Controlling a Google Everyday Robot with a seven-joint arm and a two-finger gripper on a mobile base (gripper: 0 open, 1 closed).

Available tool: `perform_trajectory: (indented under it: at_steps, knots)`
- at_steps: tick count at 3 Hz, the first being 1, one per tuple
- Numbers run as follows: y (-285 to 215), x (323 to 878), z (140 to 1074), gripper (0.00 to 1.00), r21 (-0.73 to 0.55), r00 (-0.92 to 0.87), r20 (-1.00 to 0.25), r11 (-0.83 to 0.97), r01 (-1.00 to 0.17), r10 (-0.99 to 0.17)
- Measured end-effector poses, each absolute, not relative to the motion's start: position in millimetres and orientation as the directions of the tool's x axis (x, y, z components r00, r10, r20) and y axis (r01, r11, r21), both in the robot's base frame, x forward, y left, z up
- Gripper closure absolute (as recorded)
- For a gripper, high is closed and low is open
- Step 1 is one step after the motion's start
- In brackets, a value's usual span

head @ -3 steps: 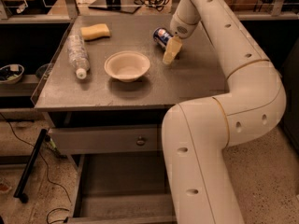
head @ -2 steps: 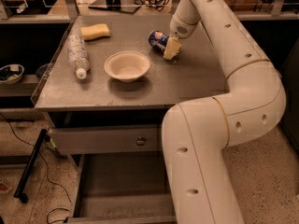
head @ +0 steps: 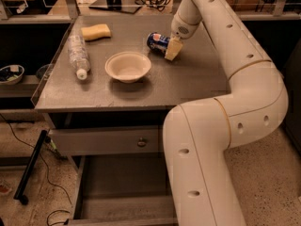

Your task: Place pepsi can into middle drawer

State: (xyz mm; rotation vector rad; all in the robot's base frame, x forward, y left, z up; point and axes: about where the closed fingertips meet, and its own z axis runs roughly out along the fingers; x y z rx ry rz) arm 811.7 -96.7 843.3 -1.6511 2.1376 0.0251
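Note:
The pepsi can (head: 156, 41) lies on its side on the grey tabletop (head: 188, 84), toward the back and right of centre. My gripper (head: 172, 49) hangs from the white arm and touches the can's right end. The can rests on the table and is not lifted. The middle drawer (head: 122, 189) is pulled out low at the front of the cabinet, and its flat grey floor is bare. The arm's big lower link covers the drawer's right part.
A cream bowl (head: 128, 66) sits left of the can. A clear plastic bottle (head: 77, 54) lies near the left edge, and a yellow sponge (head: 96, 31) is at the back left. The shut top drawer (head: 108, 141) shows a round knob. Cables trail on the floor at the left.
My gripper has come down a little against the can's right end. The can has shifted slightly to the left and toward the front. Everything else is as it was.

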Motion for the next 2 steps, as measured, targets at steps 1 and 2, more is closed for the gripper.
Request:
perform_trajectory:
  at_steps: [1,2]
  knots:
    - [-96.7,811.7,843.3,1.00,-0.247,-0.193,-0.348,0.288,-0.925,-0.917]
    - [-94.6,809.5,838.2,1.00,-0.228,-0.190,-0.360,0.284,-0.931,-0.913]
